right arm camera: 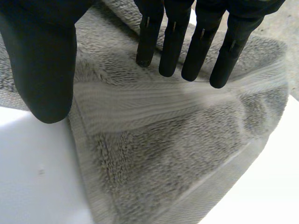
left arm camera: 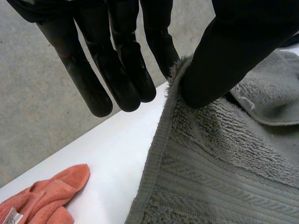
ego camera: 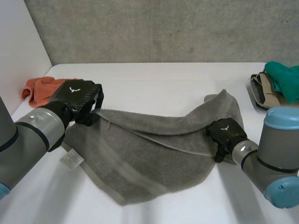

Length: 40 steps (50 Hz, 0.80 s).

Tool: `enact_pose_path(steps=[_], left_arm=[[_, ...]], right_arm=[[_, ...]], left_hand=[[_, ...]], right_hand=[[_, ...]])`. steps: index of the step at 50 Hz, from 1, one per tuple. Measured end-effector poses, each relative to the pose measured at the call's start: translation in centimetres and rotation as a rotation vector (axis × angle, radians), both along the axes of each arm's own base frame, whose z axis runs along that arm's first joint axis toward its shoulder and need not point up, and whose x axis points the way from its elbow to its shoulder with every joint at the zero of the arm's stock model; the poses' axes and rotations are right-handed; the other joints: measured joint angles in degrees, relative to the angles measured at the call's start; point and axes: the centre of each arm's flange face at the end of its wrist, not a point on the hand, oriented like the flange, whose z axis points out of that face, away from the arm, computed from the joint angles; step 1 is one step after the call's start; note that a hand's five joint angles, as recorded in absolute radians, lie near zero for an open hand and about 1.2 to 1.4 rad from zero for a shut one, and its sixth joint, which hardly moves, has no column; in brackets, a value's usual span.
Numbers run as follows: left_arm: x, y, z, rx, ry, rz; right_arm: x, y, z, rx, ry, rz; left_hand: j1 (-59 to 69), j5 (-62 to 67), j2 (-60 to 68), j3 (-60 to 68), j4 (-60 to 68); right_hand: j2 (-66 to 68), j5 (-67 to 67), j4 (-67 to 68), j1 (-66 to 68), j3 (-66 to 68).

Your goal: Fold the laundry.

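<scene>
Left hand (ego camera: pixel 78 95) is pinching the grey towel (ego camera: pixel 154 154) at a corner of its edge. In the left wrist view the thumb is pressing the thick hem against one finger (left arm camera: pixel 161 44), while the other fingers are hanging straight beside it. Right hand (ego camera: pixel 225 133) is lying on the towel's opposite end with its fingers (right arm camera: pixel 173 42) straight and side by side. The thumb is standing apart from them at the towel's edge, so nothing is being clamped there.

One towel is lying between the two hands on the white table (ego camera: pixel 154 77). It is a fluffy looped terry, rumpled and partly folded over itself, sagging into a rough triangle toward the robot. One flat ribbed woven band (right arm camera: pixel 154 100) is running across the pile just past the right fingertips. One small white tag (ego camera: pixel 71 159) is sticking out of the hem below the left hand.

One orange terry cloth (ego camera: pixel 39 88) is lying bunched just beyond the left hand. Well beyond the right hand, one teal garment (ego camera: pixel 285 79) is sitting on a beige one (ego camera: pixel 262 91).
</scene>
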Motion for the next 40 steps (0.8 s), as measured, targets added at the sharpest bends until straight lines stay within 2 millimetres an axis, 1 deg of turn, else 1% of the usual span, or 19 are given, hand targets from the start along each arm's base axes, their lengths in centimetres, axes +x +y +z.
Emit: enact_pose_path(steps=[13, 15, 16, 17, 18, 23, 24, 25, 26, 29, 30, 32, 33, 34, 35, 36, 37, 39, 40], left_arm=[[0.5, -0.4, 0.0, 0.005, 0.002, 0.018], [0.6, -0.5, -0.1, 0.006, 0.0, 0.021], [0.7, -0.6, -0.1, 0.005, 0.0, 0.024], [0.7, -0.7, -0.2, 0.004, -0.001, 0.026], [0.7, -0.9, -0.2, 0.001, -0.001, 0.028], [0.6, -2.3, 0.0, -0.039, 0.0, 0.037], [0.5, -3.5, 0.2, -0.076, -0.001, 0.042], [0.5, -3.8, 0.3, -0.087, -0.001, 0.044], [0.3, -5.2, 0.8, -0.141, -0.002, 0.052], [0.1, -7.9, 2.5, -0.26, 0.002, 0.078], [0.0, -9.4, 3.8, -0.337, 0.011, 0.098], [-0.1, -11.1, 6.1, -0.456, 0.035, 0.13], [-0.1, -11.5, 6.8, -0.487, 0.044, 0.139], [-0.2, -12.2, 8.8, -0.577, 0.074, 0.164], [-0.2, -12.3, 9.4, -0.6, 0.083, 0.171], [-0.1, -12.6, 11.3, -0.677, 0.116, 0.193], [-0.1, -12.5, 13.0, -0.737, 0.146, 0.209], [0.1, -11.9, 15.6, -0.831, 0.2, 0.233], [0.1, -11.6, 16.4, -0.857, 0.217, 0.238]], right_arm=[[-0.1, -2.6, 0.3, -0.081, 0.024, -0.014], [-0.2, -3.3, 0.5, -0.104, 0.031, -0.02], [-0.2, -3.8, 0.7, -0.119, 0.032, -0.021], [-0.1, -4.1, 0.9, -0.129, 0.032, -0.02], [-0.1, -4.5, 1.2, -0.147, 0.033, -0.018], [0.6, -6.4, 3.4, -0.256, 0.046, 0.003], [1.0, -7.3, 4.7, -0.315, 0.052, 0.008], [1.0, -7.6, 5.1, -0.333, 0.053, 0.009], [1.4, -8.9, 7.0, -0.421, 0.054, 0.008], [1.7, -11.1, 11.1, -0.594, 0.033, -0.013], [1.8, -12.3, 13.8, -0.708, 0.007, -0.034], [1.6, -13.8, 18.3, -0.888, -0.053, -0.069], [1.5, -14.1, 19.3, -0.931, -0.071, -0.077], [1.2, -14.6, 22.4, -1.058, -0.133, -0.096], [1.1, -14.7, 23.2, -1.09, -0.151, -0.1], [0.7, -14.8, 26.0, -1.203, -0.221, -0.106], [0.4, -14.7, 27.7, -1.277, -0.273, -0.103], [-0.2, -14.2, 30.6, -1.4, -0.374, -0.08], [-0.4, -14.1, 31.3, -1.426, -0.399, -0.071]], left_hand=[[0.0, 0.0, 0.0, 0.0, 0.0], [0.0, 0.0, 0.0, 0.0, 0.0], [0.0, 0.0, 0.0, 0.0, 0.0], [0.0, 0.0, 0.0, 0.0, 0.0], [0.0, 0.0, 0.0, 0.0, 0.0], [0.0, -0.01, 0.0, 0.0, 0.0], [0.0, 0.0, 0.01, 0.13, 0.0], [0.0, 0.0, 0.05, 0.26, 0.0], [0.0, 0.0, 0.12, 0.32, 0.01], [0.0, 0.0, 0.16, 0.33, 0.04], [0.0, 0.0, 0.16, 0.33, 0.06], [0.0, 0.0, 0.17, 0.33, 0.16], [0.0, 0.0, 0.17, 0.33, 0.17], [0.0, 0.0, 0.17, 0.33, 0.19], [0.0, 0.0, 0.17, 0.33, 0.19], [0.0, 0.0, 0.17, 0.33, 0.19], [0.0, 0.0, 0.17, 0.33, 0.2], [0.0, 0.0, 0.17, 0.33, 0.2], [0.0, 0.0, 0.17, 0.33, 0.2]], right_hand=[[6.85, 7.33, 7.18, 7.44, 7.32], [13.69, 12.81, 13.61, 13.82, 13.73], [26.02, 25.63, 25.53, 26.0, 25.59], [31.54, 30.74, 30.88, 31.54, 30.9], [34.5, 34.06, 34.03, 32.89, 33.91], [35.35, 34.55, 36.14, 32.89, 35.57], [35.35, 34.55, 36.16, 32.89, 35.57], [35.35, 34.56, 36.17, 32.89, 35.57], [35.35, 34.56, 36.18, 32.89, 35.57], [35.35, 34.54, 36.2, 32.89, 35.61], [35.35, 34.55, 36.2, 32.89, 35.62], [35.35, 34.55, 36.2, 32.89, 35.62], [35.35, 34.55, 36.21, 32.89, 35.62], [35.35, 34.55, 36.21, 32.89, 35.62], [35.35, 34.55, 36.2, 32.89, 35.62], [35.35, 34.55, 36.21, 32.89, 35.62], [35.35, 34.55, 36.21, 32.89, 35.62], [35.35, 34.57, 36.21, 32.89, 35.62], [35.35, 34.64, 36.21, 32.89, 35.62]])
